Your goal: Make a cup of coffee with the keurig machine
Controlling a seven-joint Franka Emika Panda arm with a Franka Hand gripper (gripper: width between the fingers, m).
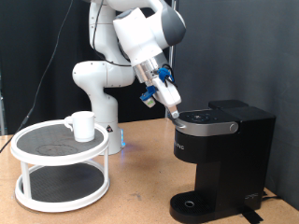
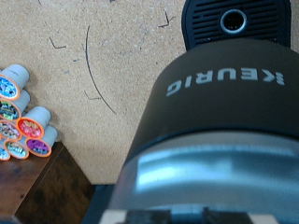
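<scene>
The keurig machine [image 1: 220, 149] stands at the exterior view's right, black and boxy, with its silver-ringed lid down. My gripper [image 1: 174, 115] is at the lid's front left edge, angled down onto it; its fingertips are too small to read. The wrist view looks down the machine's front [image 2: 215, 103], with the brand lettering and the round drip base [image 2: 234, 23] empty. The white cup [image 1: 82, 125] sits on the top shelf of a round stand at the exterior view's left, far from the machine. My closed fingertips show at the bottom edge of the wrist view.
The white two-tier round stand [image 1: 61, 191] takes up the table's left side in the exterior view. Several coffee pods [image 2: 21, 121] with coloured tops lie grouped on the table in the wrist view. The robot base stands behind the stand.
</scene>
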